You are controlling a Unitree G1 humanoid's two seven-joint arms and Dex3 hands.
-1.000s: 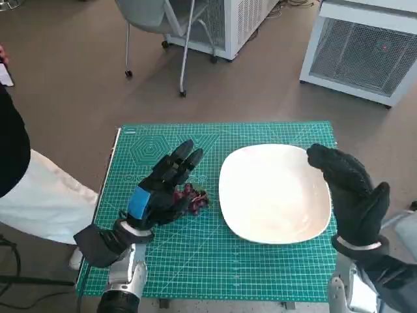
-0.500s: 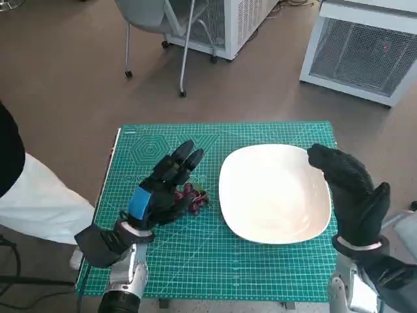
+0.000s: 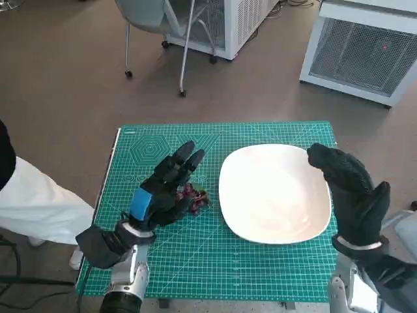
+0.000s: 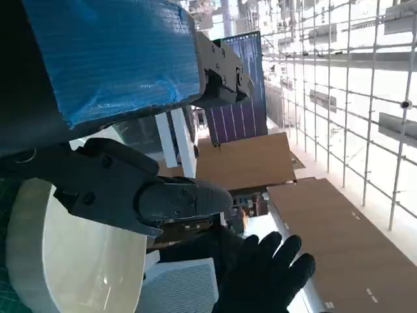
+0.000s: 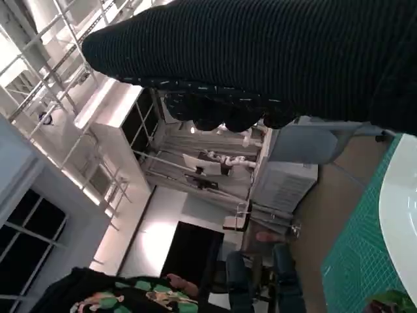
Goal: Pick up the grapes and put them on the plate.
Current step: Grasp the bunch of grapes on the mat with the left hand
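The dark red grapes lie on the green cutting mat, just left of the white plate. My left hand hangs over the bunch with its fingers stretched out and apart, covering its left part and holding nothing. The grapes do not show in the left wrist view; that view has the left fingers, the plate and the gloved right hand. My right hand stands raised and open over the plate's right rim. The plate is bare.
A person in white trousers stands close to the mat's left side. A chair and white cabinets stand on the floor beyond the table. In the right wrist view a person sits further off.
My left hand has stayed still over the grapes. The person on the left has drawn back a little. The right hand has not moved.
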